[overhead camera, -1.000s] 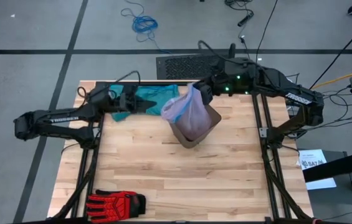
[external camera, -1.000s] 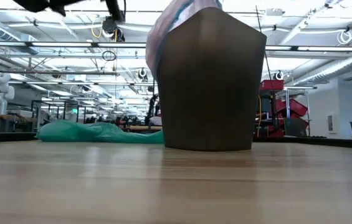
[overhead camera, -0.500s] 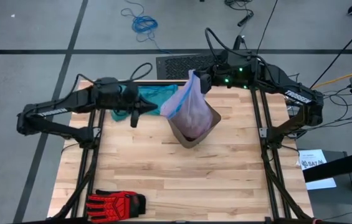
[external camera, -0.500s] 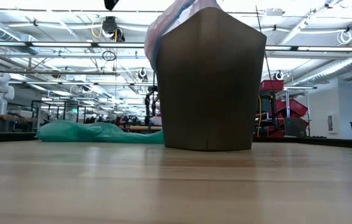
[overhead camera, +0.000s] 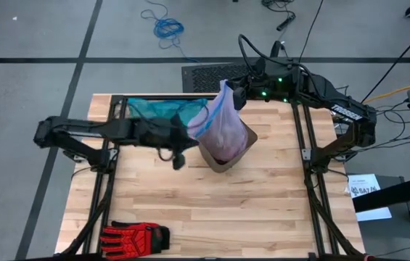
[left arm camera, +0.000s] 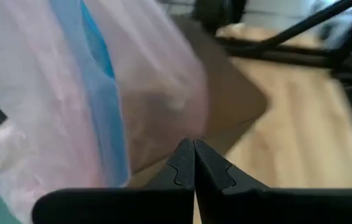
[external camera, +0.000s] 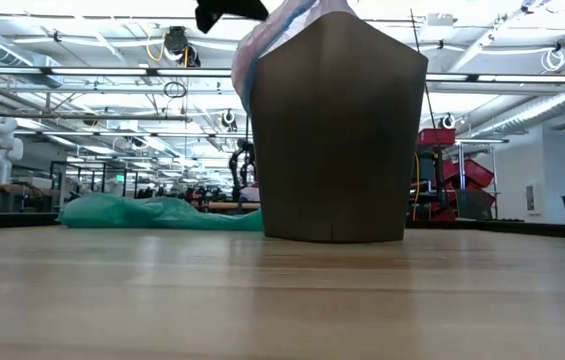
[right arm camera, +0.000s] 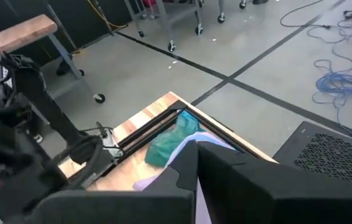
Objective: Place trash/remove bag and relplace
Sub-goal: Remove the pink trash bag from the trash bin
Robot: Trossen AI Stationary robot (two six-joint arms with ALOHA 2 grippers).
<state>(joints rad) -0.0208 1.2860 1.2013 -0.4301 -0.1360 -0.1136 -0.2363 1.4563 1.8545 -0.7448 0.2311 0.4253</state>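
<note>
A brown bin stands on the table's far middle with the pale pink bag in it; the bag is pulled up above the rim into a peak. A blue drawstring runs along its edge. My right gripper is shut on the bag's top. My left gripper is shut and stands close to the bag's left side, seen in the low view as the left gripper beside the bag's top. A teal bag lies flat on the table's far left. My left gripper's shut fingertips point at the bin and bag from the table's left, slanting down; I cannot tell whether they touch either. My right gripper pinches the bag's gathered top between its two fingers, coming from the table's right, nearly level. The bag is drawn up taut into a point, its lower part down in the bin.
A red and black glove lies at the table's near left corner. The teal bag lies left of the bin in the low view. Bare wood stretches across the near half of the table.
My left gripper has swung from above the teal bag at the far left toward the table's right and near side, up to the bin's left side, rolling its wrist as it went. It has stayed shut. The right gripper has kept its hold on the bag's top.
</note>
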